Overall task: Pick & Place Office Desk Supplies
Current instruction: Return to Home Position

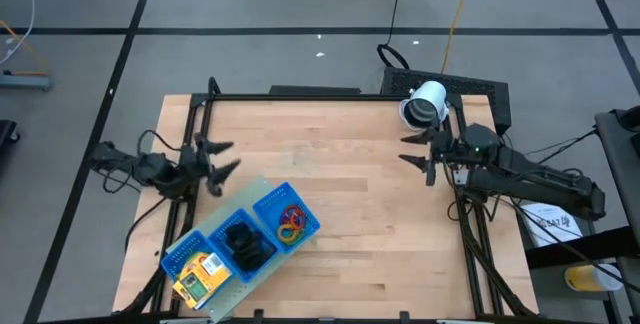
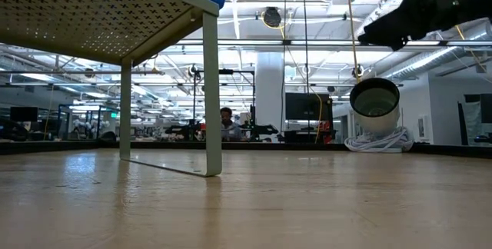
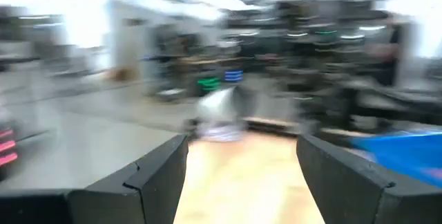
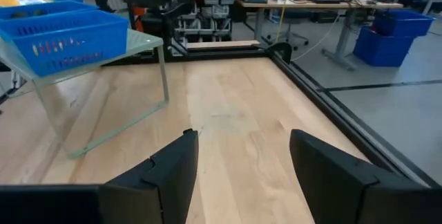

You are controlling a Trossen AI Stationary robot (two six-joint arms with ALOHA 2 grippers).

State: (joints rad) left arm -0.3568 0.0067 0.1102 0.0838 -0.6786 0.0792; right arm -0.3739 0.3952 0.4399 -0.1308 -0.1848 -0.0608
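**Supplies all in the tray, both arms standing off**

Nearest, at the front left corner of the table (image 1: 350, 234), the shelf (image 2: 213, 87) carries the blue tray (image 4: 62, 34). Every one of the supplies in view lies in it. The yellow packs (image 1: 200, 276) are in the compartment closest to the front corner, the black clips (image 1: 245, 244) in the middle one, and the coloured rings (image 1: 291, 222) in the rearmost. No loose item shows on the bare wood.

Further back, the left gripper (image 1: 226, 160) hangs just behind the tray, near the left edge. Its jaws are apart and hold nothing. Across the table, well apart from the tray, the right gripper (image 1: 404, 149) sits by the right edge, its jaws likewise apart and empty. Just behind it, at the far right corner, stands the white cylinder (image 1: 427, 102).

With nothing left to collect, the sorting looks done, and the step in hand reads as the arms going to their rest pose. That calls for no grasp. Each arm needs to fold back toward its own side. The left should keep clear of the tray rim and shelf, and the right should mind the cylinder behind it.
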